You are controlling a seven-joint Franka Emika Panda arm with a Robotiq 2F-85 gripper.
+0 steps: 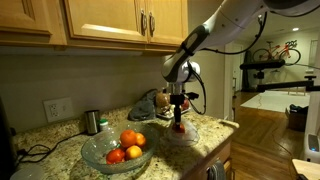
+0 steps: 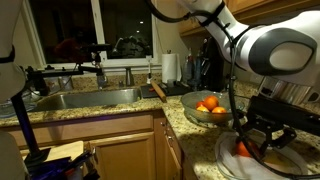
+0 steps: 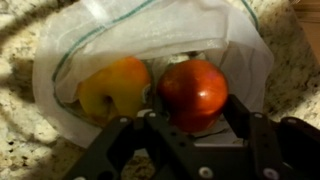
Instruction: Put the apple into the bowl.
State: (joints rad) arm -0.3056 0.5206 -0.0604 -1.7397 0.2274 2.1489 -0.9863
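Smooth, glossy red skin on the apple (image 3: 192,90); duller, mottled skin on the yellow-orange fruit (image 3: 113,88). Thin white matt bag (image 3: 60,55), plastic or paper. Matt black on the gripper (image 3: 192,115). Speckled polished granite for the countertop (image 1: 60,160), clear glass for the bowl (image 1: 92,152), varnished wood for the cabinets (image 1: 105,20), dull steel in the sink (image 2: 85,98).
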